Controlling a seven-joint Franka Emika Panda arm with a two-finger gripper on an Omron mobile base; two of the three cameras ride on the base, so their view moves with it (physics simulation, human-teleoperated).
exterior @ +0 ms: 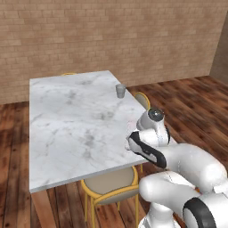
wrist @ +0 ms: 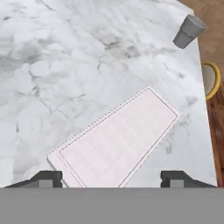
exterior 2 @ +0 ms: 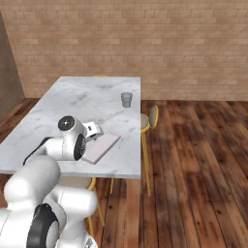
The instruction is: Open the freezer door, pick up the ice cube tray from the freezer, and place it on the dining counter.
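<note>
End effector [wrist: 112, 177]: released, tips spread wide to either side of the tray's near end, gripping nothing.
Tray [wrist: 116, 138]: lying flat on the desk [wrist: 65, 65], near the stool-side edge, pale top face up, set at a slant to that edge.
Tray to end effector: directly under and just ahead, near short end between the tips; contact cannot be told.
Handling: likely light, stiff, thin plastic; smooth and probably slippery on marble; low rim leaves little to pinch.
Hold: best across the narrow width at a short end, or along a long edge.
Cup [wrist: 189, 30]: well apart, at the far corner.
Stool [wrist: 211, 80]: beside the desk edge.
</note>
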